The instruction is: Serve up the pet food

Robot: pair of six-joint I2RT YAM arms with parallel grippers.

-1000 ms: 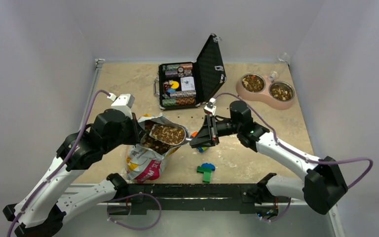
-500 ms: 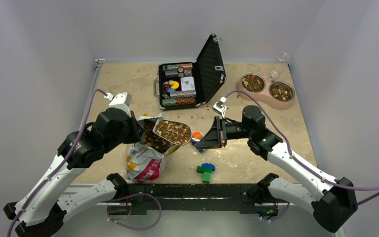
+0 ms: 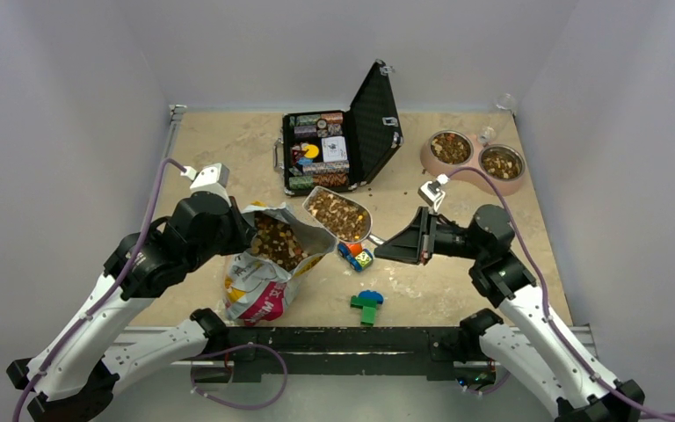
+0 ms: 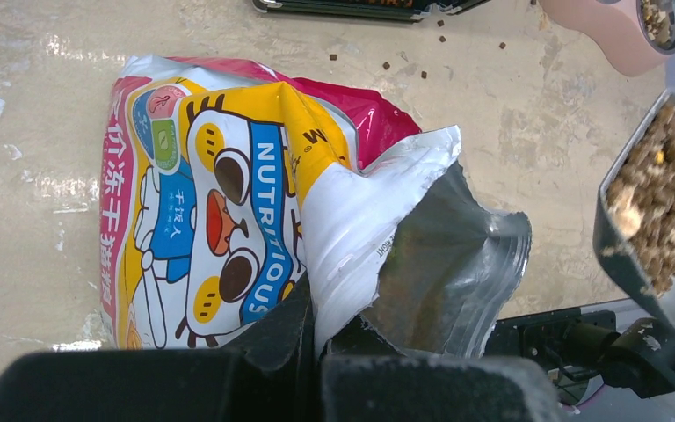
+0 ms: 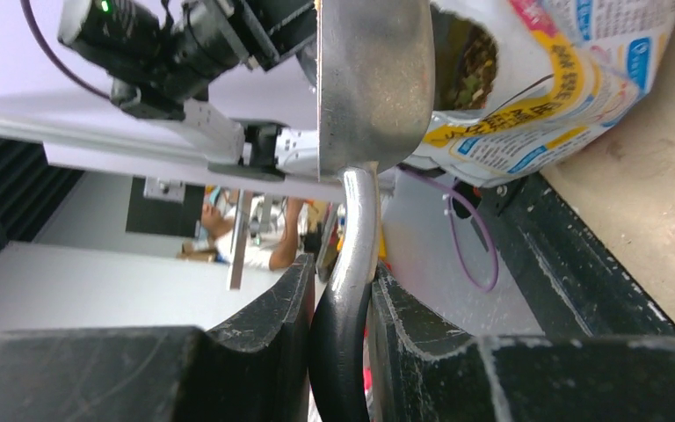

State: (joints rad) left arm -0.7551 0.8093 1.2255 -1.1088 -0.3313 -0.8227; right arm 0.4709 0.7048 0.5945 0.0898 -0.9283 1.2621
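Pet food (image 3: pixel 338 214) fills a metal scoop (image 5: pixel 373 79) that has just lifted clear of the open bag (image 4: pixel 228 202) and swung to the right. It now hovers near an open chip case (image 3: pixel 378 110). The right gripper (image 5: pixel 343 303) pinches the scoop's handle. The left gripper (image 4: pixel 316 330) stays pressed together on the bag's torn rim. Scooping looks finished. What remains is a level carry to the pink double bowl (image 3: pixel 474 173), still well apart at the far right.
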